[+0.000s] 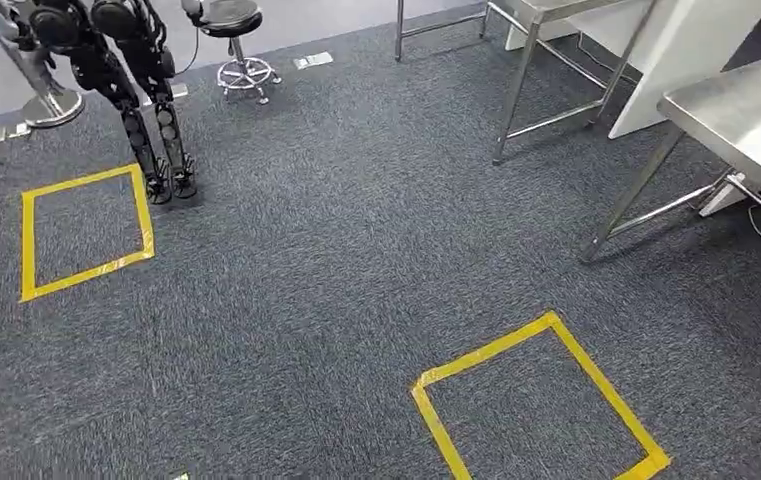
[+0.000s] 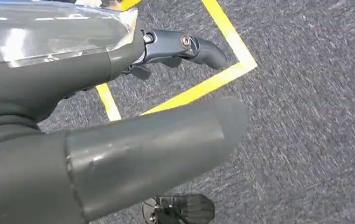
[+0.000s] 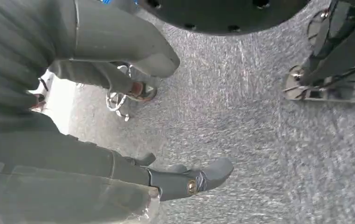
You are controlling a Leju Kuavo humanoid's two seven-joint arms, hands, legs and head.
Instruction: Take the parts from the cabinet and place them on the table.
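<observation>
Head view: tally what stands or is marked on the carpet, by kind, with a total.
Yellow tape squares: 2, one at the left, one at the lower right
Steel tables: 2, one at the top, one at the right edge
Rolling stools: 1
Other legged robots: 1
Total: 6

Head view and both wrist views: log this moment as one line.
stage: nothing carried | left hand: empty | right hand: empty | ahead: steel table, yellow tape square on carpet
</observation>
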